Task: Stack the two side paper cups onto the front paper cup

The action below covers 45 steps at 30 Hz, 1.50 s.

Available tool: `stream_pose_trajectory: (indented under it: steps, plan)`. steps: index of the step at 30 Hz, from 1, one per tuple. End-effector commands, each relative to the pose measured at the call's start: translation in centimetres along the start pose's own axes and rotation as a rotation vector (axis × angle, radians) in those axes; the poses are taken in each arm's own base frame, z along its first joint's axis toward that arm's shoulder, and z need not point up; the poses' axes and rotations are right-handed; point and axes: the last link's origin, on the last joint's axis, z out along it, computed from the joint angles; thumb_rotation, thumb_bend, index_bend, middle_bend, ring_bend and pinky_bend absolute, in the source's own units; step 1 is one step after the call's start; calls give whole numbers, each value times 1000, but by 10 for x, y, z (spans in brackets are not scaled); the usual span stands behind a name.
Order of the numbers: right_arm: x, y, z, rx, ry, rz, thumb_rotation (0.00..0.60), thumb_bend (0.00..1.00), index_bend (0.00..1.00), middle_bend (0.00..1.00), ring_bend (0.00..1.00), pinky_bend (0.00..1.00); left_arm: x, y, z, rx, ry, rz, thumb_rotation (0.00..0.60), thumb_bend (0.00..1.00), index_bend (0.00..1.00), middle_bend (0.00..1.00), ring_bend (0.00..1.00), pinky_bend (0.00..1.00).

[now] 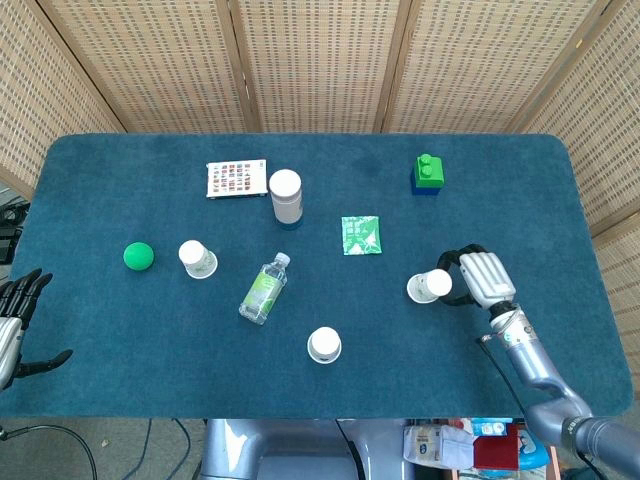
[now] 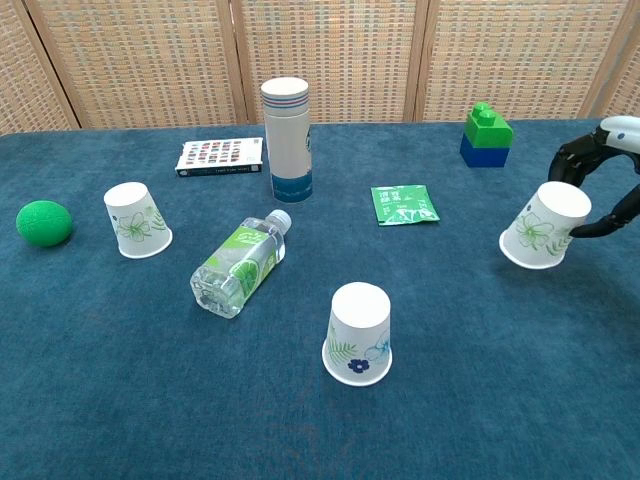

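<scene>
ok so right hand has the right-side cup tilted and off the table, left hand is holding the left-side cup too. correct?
Not quite. The left hand holds nothing: in the head view it sits at the table's edge, fingers apart, far from the left-side cup, which stands untouched beside the green ball. The rest holds: the right hand grips the right-side cup, tilted, as the chest view shows.

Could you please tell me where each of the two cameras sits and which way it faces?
Head view: high above the near edge, looking steeply down on the blue cloth table; both robot hands show, left robot hand and right robot hand.
Chest view: low at the near edge, looking across toward the wicker screen; only the right one shows.
Shared: the tilted white paper cup it grips.
</scene>
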Motion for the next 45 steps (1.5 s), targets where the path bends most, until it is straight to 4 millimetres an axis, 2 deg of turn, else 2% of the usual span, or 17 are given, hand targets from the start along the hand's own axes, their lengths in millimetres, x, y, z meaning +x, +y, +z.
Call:
stream_pose_trajectory:
  steps: [1, 5, 8, 10, 16, 21, 28, 36, 45]
  plan:
    - [31, -63, -15, 192, 4, 59, 600, 357, 519, 549, 394, 286, 0, 0, 0, -2, -1, 0, 600, 166, 0, 0, 0, 0]
    - [40, -107, -24, 290, -29, 67, 600, 358, 519, 549, 394, 286, 0, 0, -1, -2, -1, -2, 600, 166, 0, 0, 0, 0]
    - [41, -127, -25, 324, -42, 47, 600, 358, 519, 549, 394, 286, 0, 0, -1, -3, -2, -2, 600, 166, 0, 0, 0, 0]
    - [39, -149, -23, 362, -59, 35, 600, 358, 519, 549, 394, 286, 0, -1, -1, -4, -4, -5, 600, 166, 0, 0, 0, 0]
    - [28, -181, -20, 388, -95, 7, 600, 358, 519, 548, 394, 286, 0, -2, 0, -3, -9, -11, 600, 166, 0, 0, 0, 0]
    - [15, -191, -19, 372, -135, -38, 600, 365, 519, 548, 394, 286, 1, -4, 1, -5, -10, -20, 600, 166, 0, 0, 0, 0]
    - [2, -195, -20, 363, -173, -64, 600, 378, 519, 549, 394, 286, 2, -5, 2, -4, -15, -25, 600, 166, 0, 0, 0, 0]
    - [-3, -202, -18, 371, -166, -55, 600, 381, 519, 549, 394, 286, 2, -5, 2, -3, -18, -24, 600, 166, 0, 0, 0, 0]
    - [-8, -198, -15, 347, -170, -72, 600, 382, 519, 549, 394, 286, 2, -5, 2, -3, -19, -26, 600, 166, 0, 0, 0, 0]
